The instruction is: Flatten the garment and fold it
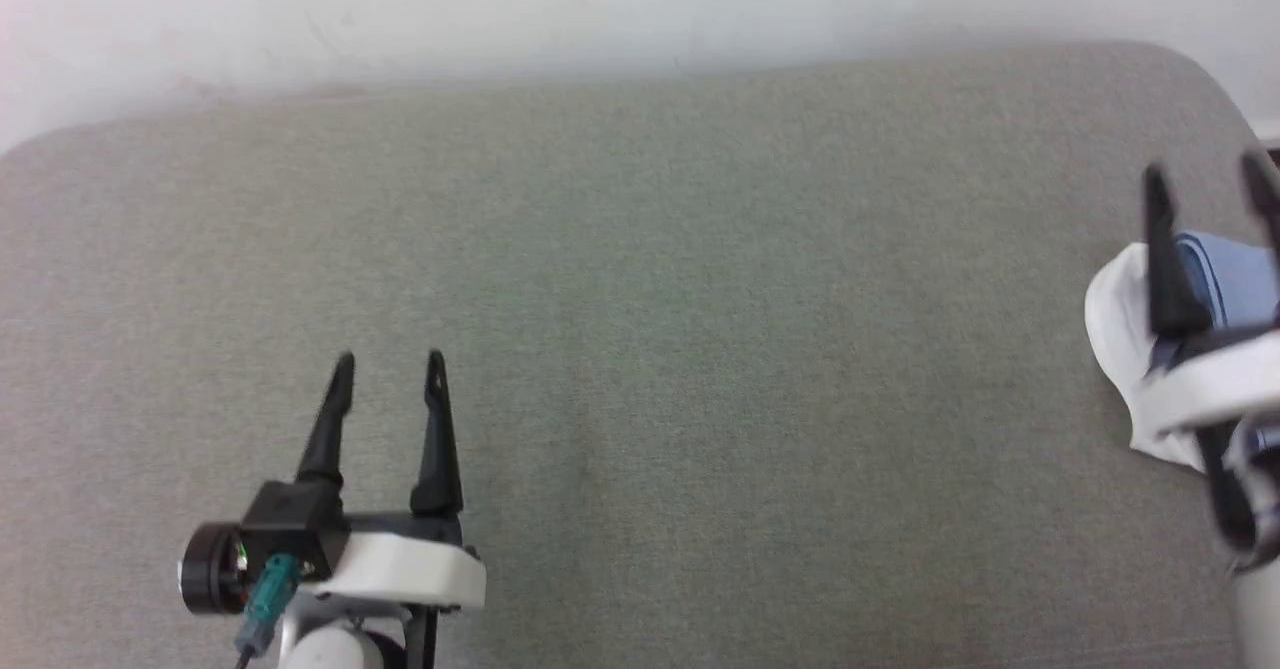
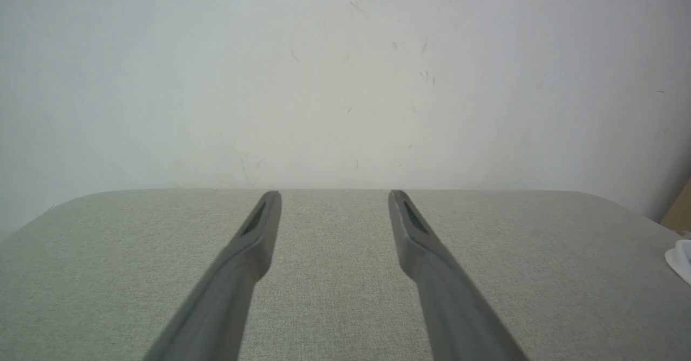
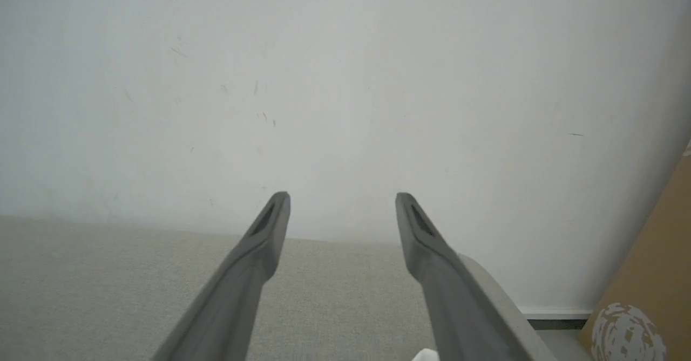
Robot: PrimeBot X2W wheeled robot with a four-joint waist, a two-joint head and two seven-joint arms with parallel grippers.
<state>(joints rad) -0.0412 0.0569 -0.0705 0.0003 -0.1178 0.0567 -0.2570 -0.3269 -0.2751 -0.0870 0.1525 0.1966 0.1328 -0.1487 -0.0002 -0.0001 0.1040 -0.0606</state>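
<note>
Garment (image 1: pixel 1118 329) bunched at right edge of grey tabletop (image 1: pixel 700 299) — white and light blue, right end effector (image 1: pixel 1205 167) over it, fingers wide and empty, left end effector (image 1: pixel 389 359) wide too, near left, well apart.

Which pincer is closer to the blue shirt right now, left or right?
Right. The right pincer hangs over the shirt; the left pincer is far off to the shirt's left, apart from it.
</note>
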